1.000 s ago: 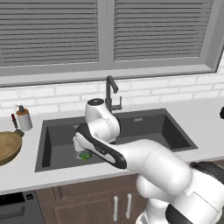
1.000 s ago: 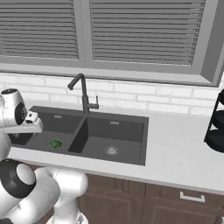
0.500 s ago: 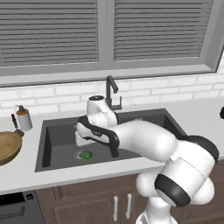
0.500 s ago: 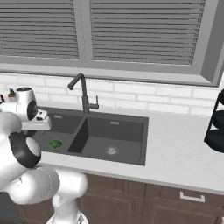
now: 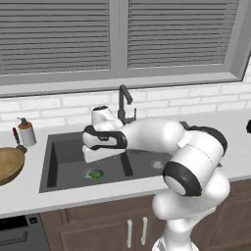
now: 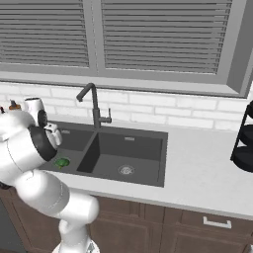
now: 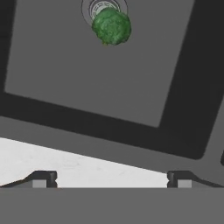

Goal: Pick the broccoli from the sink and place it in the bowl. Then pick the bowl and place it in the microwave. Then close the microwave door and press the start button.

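The broccoli (image 5: 95,173) is a small green lump lying on the drain of the left basin of the dark sink (image 5: 63,147). My gripper (image 5: 93,158) hangs well above it and off to one side, apart from it, pointing down. In the hand view the broccoli (image 7: 111,26) lies ahead at the top, and my gripper (image 7: 111,179) is open and empty, its fingertips (image 7: 41,178) wide apart. From the right I see the broccoli (image 6: 62,161) below the gripper (image 6: 54,139). The wooden bowl (image 5: 7,164) sits on the counter left of the sink. The microwave and its door are out of view.
A tall dark faucet (image 5: 125,100) rises behind the sink's divider, close to my wrist. A soap bottle (image 5: 27,133) stands at the back left of the counter. A black rack (image 6: 244,143) stands at the far right of the counter (image 6: 202,168).
My forearm has swung up and across over the sink. The hand has turned downward over the left basin. The broccoli has not moved and the jaws stay open.
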Motion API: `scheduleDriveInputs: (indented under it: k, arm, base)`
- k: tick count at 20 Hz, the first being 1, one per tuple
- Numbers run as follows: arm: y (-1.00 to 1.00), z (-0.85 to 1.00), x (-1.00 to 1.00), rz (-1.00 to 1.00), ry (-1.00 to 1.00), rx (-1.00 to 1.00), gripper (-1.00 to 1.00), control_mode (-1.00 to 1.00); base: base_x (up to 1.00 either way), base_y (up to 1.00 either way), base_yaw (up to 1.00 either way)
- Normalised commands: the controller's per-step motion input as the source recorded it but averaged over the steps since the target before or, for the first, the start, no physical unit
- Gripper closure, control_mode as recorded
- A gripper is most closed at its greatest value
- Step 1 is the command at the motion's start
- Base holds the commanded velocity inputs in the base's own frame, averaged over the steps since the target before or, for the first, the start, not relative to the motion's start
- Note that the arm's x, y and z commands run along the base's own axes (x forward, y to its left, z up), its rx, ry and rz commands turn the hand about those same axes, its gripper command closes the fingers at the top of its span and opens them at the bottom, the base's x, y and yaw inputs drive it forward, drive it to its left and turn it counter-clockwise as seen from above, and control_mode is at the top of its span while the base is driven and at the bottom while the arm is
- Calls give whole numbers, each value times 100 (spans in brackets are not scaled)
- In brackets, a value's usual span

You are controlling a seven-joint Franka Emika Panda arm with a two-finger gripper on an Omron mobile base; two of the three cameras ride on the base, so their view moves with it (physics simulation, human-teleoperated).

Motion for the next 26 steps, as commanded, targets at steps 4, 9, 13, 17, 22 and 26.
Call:
scheduleDriveInputs:
  k: [4,9,13,17,22,26]
  arm:
    - [1,-41,1,0,-2,-1,-100,-100]
    - [4,-32,10,0,0,-1,-100,-100]
    - [3,-24,14,0,0,-6,-100,-100]
    - [0,-24,8,0,0,-7,-100,-100]
    - [0,-16,8,0,0,-4,-100,-100]
    - [0,-12,8,0,1,0,-100,-100]
  base:
    - [0,0,0]
    - [0,0,0]
    - [0,0,0]
    - [0,0,0]
    - [0,0,0]
    - [0,0,0]
